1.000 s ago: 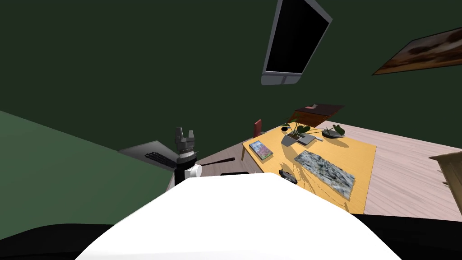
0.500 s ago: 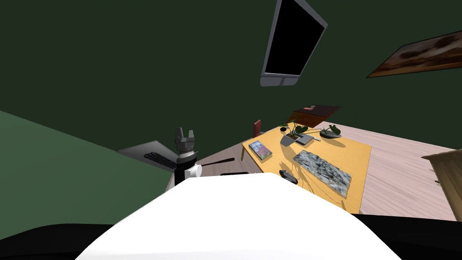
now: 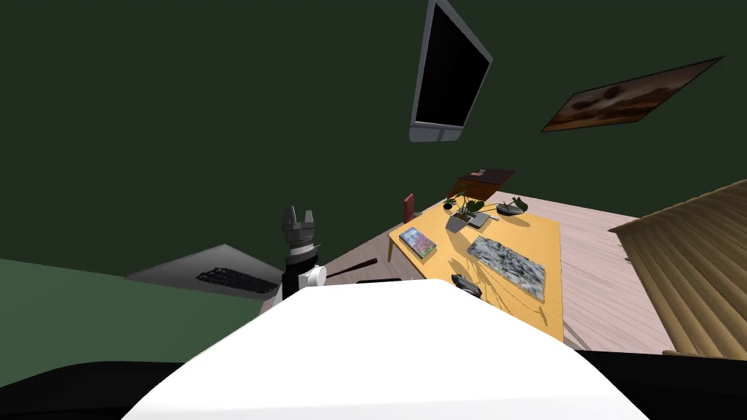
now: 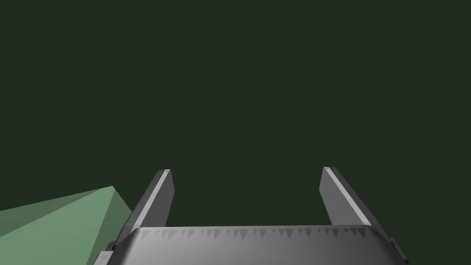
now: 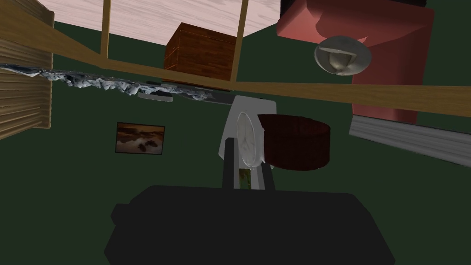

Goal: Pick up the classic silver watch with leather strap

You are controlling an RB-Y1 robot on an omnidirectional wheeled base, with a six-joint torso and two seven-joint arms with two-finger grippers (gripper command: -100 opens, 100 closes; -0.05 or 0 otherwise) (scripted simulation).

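Observation:
The watch (image 5: 294,142) has a silver case, a white face and a dark red-brown leather strap. In the right wrist view it stands on edge between my right gripper's (image 5: 246,133) two fingers, which are shut on its case, with the strap looping out to one side. In the head view that right gripper (image 3: 465,284) shows as a small dark shape just past my chest, at the near edge of the yellow table (image 3: 547,240). My left gripper (image 3: 299,214) is raised upright on my left, its fingers (image 4: 158,193) open and holding nothing.
On the yellow table lie a book (image 3: 418,242), a grey textured mat (image 3: 507,266), a potted plant (image 3: 467,211) and a dark dish (image 3: 511,208). A slatted wooden piece (image 3: 693,262) stands at the right. A grey surface with a keyboard (image 3: 222,276) is at the left.
My view has swung: the table, screen and wall picture have slid left, and the slatted wooden piece has come into view at the right. Both arms keep their pose.

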